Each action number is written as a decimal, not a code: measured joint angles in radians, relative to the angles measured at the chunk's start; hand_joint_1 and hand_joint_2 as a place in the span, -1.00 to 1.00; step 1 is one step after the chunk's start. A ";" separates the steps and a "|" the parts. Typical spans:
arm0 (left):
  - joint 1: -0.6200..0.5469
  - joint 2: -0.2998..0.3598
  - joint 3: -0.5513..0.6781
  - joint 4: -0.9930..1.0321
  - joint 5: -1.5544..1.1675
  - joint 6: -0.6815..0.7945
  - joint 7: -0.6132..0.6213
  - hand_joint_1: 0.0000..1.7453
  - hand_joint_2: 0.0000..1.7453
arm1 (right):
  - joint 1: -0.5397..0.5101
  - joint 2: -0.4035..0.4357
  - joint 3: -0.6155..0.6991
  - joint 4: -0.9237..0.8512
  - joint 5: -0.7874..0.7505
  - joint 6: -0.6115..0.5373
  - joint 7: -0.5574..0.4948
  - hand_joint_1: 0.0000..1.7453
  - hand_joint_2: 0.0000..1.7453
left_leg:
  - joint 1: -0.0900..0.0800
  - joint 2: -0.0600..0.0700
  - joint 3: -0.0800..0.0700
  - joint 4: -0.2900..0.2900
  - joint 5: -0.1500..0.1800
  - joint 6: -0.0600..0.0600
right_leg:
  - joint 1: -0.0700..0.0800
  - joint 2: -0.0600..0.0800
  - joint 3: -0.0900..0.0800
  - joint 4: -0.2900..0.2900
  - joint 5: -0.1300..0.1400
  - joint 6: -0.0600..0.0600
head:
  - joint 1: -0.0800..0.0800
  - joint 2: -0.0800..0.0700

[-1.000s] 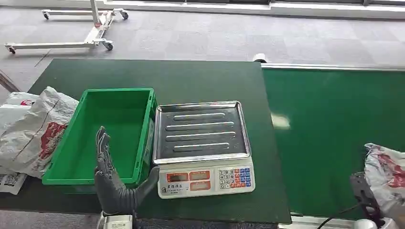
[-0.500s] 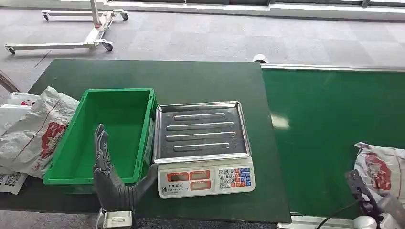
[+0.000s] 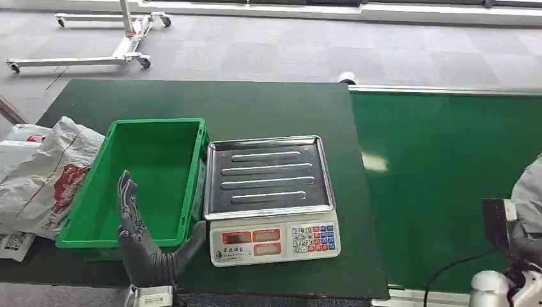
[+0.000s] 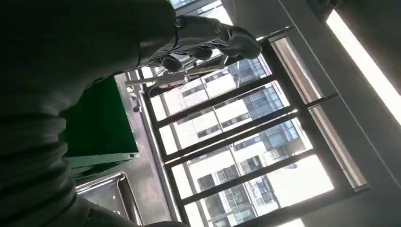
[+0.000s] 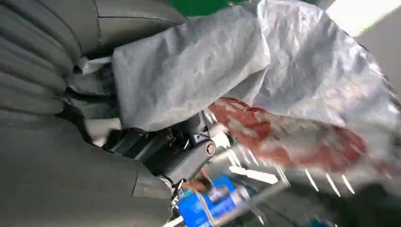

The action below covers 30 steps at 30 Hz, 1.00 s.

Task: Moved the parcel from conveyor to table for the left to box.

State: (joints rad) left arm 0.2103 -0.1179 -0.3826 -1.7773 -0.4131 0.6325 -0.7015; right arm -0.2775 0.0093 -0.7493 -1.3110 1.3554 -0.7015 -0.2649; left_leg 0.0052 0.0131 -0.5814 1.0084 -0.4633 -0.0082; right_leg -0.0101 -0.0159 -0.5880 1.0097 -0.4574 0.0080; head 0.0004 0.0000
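Standing between crate (image 3: 153, 179) and conveyor (image 3: 441, 185): scale (image 3: 271, 198).

On the dark green worktop (image 3: 255, 102) the left hand (image 3: 137, 240) stands empty with fingers spread before a green crate (image 3: 150, 179), a weighing scale (image 3: 271, 195) just beside it, grey parcels (image 3: 45, 173) piled left, conveyor (image 3: 441, 179) right.

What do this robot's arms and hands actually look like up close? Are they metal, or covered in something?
The left robot hand is dark grey, with slim segmented fingers and a thicker thumb, above a pale silver wrist piece. The right robot hand has a grey ribbed cover and dark, glossy finger parts with a small brass-coloured pin. In the head view, a black cable runs beside the white, rounded right arm.
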 measured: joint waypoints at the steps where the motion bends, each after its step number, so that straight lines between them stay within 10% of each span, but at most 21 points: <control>1: 0.000 -0.002 0.000 0.001 -0.002 0.000 0.000 -1.00 1.00 | -0.012 0.027 -0.017 -0.060 0.000 0.000 -0.033 1.00 1.00 | 0.000 -0.002 0.000 0.000 0.001 0.000 | 0.000 -0.002 0.000 0.000 0.000 0.000 | 0.000 0.000; 13: -0.021 -0.009 0.000 0.011 0.003 0.034 0.000 -1.00 1.00 | -0.096 0.209 0.031 -0.326 -0.102 0.011 -0.249 1.00 1.00 | 0.000 -0.002 -0.008 0.000 0.001 0.001 | -0.002 -0.002 0.003 0.000 0.000 0.001 | 0.000 0.000; 18: -0.033 -0.008 0.000 0.013 0.002 0.002 0.000 -1.00 1.00 | -0.044 0.176 0.472 -0.241 0.027 0.077 -0.042 1.00 1.00 | 0.000 0.003 -0.005 0.000 0.001 0.000 | -0.001 0.003 -0.002 0.000 0.001 -0.001 | 0.000 0.000; 28: -0.055 -0.014 0.001 0.028 -0.003 0.022 0.000 -1.00 1.00 | 0.007 0.112 1.173 -0.104 0.043 0.122 0.017 1.00 1.00 | 0.002 -0.001 -0.003 -0.001 0.003 -0.004 | 0.002 -0.001 -0.003 0.000 0.001 -0.003 | 0.000 0.000; 30: -0.055 -0.011 0.001 0.031 0.001 0.040 0.000 -1.00 1.00 | -0.007 0.104 1.229 -0.078 0.025 0.126 0.020 -1.00 1.00 | 0.002 -0.001 -0.003 -0.001 0.003 -0.004 | 0.002 -0.001 -0.003 0.000 0.001 -0.003 | 0.000 0.000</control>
State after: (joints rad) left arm 0.1553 -0.1293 -0.3819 -1.7468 -0.4120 0.6725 -0.7015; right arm -0.2841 0.1137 0.4794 -1.3890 1.3806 -0.5753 -0.2445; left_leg 0.0069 0.0116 -0.5843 1.0079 -0.4599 -0.0118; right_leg -0.0081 -0.0167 -0.5909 1.0100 -0.4566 0.0050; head 0.0004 0.0000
